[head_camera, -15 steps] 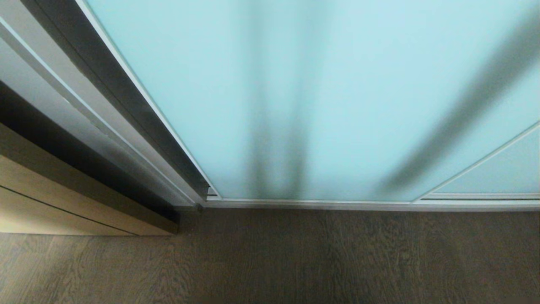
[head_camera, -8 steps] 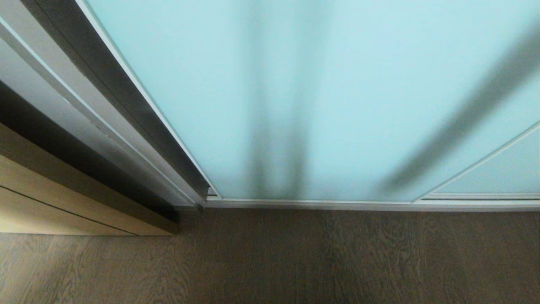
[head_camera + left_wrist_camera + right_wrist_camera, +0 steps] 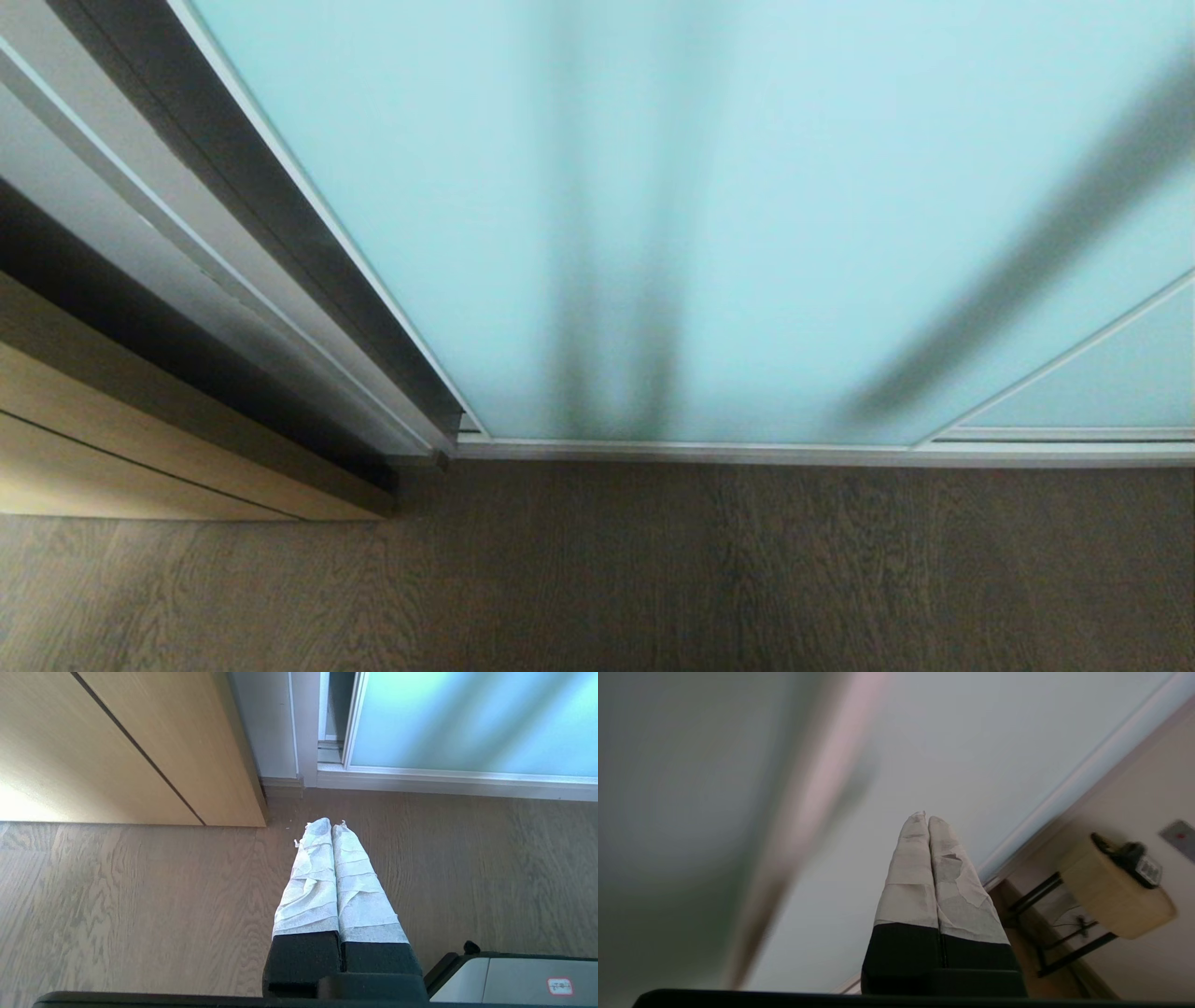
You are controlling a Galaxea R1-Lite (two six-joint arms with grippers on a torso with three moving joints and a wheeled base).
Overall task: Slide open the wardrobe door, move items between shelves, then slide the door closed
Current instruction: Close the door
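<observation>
Head camera: you are facing the sliding wardrobe door close up. Its frosted aqua glass fills the view from 10 through 2 o'clock, and its slim silver-white frame meets the bottom track just past centre toward 6. The door is drawn across; nothing of the interior, shelves or items shows. A second glass panel peeks in at 4 o'clock. Soft dark shadows run down the glass at centre and toward 2 o'clock. Grey wood-grain floor covers the band from 5 to 7 o'clock. At 8 o'clock stands a light wooden cabinet, with the grey door jamb between it and the glass. Neither arm shows here.

Left wrist camera: your left gripper hangs over the floor, pointed toward the corner where cabinet, jamb and door track meet. Its tape-wrapped fingers are pressed together, holding nothing. The robot's grey base shows beside it.

Right wrist camera: your right gripper is raised in front of a pale, flat panel, probably the door glass, though touching or apart you cannot tell. Its wrapped fingers are pressed tight together, empty. Off to one side a small round wooden table on black legs carries a dark device.
</observation>
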